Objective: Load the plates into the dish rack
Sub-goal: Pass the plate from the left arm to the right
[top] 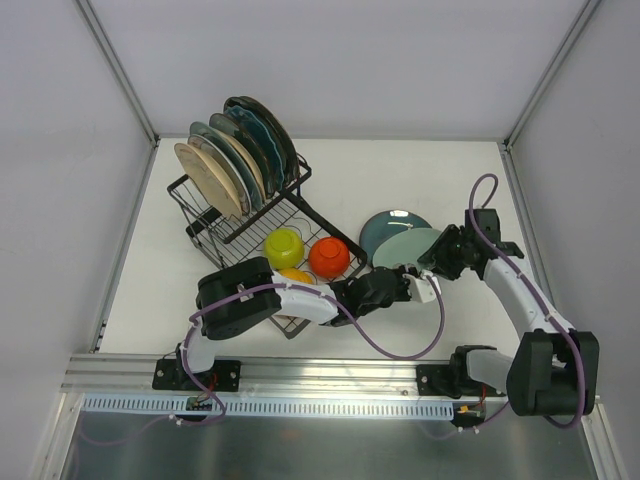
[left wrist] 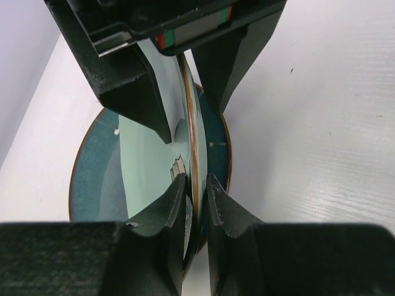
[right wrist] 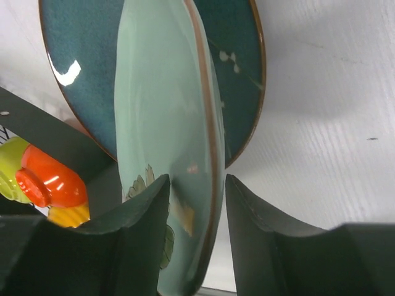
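A mint green plate (top: 408, 247) is tilted up on edge over a dark teal plate (top: 388, 228) that lies flat on the table. My left gripper (top: 420, 284) is shut on the mint plate's near rim (left wrist: 192, 142); its fingers pinch the edge in the left wrist view (left wrist: 196, 180). My right gripper (top: 438, 258) straddles the same rim (right wrist: 166, 123) with its jaws open, and a gap shows beside the right finger (right wrist: 196, 180). The black wire dish rack (top: 205, 222) stands at the back left with several plates (top: 230, 160) upright in its slots.
Yellow (top: 284, 246), orange (top: 296, 276) and red (top: 329, 257) bowls sit in the rack's lower basket, just behind my left arm. The bowls also show at the left edge of the right wrist view (right wrist: 46, 179). White walls enclose the table.
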Controlling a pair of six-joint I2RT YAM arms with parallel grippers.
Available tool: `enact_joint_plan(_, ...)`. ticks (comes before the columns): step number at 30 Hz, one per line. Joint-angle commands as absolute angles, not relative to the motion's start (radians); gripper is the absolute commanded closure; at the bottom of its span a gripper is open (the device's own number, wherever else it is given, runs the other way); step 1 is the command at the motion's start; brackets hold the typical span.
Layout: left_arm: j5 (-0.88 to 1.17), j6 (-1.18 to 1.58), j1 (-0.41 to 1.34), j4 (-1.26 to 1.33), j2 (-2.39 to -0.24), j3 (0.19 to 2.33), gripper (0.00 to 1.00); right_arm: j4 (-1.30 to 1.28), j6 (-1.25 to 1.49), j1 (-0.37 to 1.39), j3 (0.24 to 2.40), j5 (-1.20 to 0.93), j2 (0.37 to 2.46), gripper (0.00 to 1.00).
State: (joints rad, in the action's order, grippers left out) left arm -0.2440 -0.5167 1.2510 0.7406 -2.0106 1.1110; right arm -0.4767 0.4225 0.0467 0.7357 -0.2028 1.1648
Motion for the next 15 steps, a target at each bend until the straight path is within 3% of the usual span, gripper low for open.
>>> enact_joint_plan(1,-0.235,-0.505,1.266,0.864,-2.010,1.126,0.99,-0.402,0.466,0.049,0.733,-0.232,1.181,0.56)
enact_joint_plan(5,-0.230,-0.502,1.266,0.865,-2.006,1.123,0.95,-0.408,0.466,0.049,0.735,-0.224,1.175,0.69)
enact_joint_plan(9,-0.227,-0.502,1.272,0.864,-1.999,1.121,0.77,-0.431,0.459,0.048,0.747,-0.195,1.132,0.85)
enact_joint_plan(10,-0.227,-0.500,1.272,0.864,-1.994,1.118,0.70,-0.443,0.454,0.046,0.758,-0.192,1.126,0.87)
enact_joint_plan(13,-0.227,-0.499,1.273,0.862,-1.983,1.115,0.62,-0.465,0.448,0.046,0.772,-0.186,1.108,0.94)
enact_joint_plan(15,-0.232,-0.500,1.275,0.862,-1.979,1.114,0.49,-0.474,0.448,0.043,0.785,-0.190,1.101,0.99)
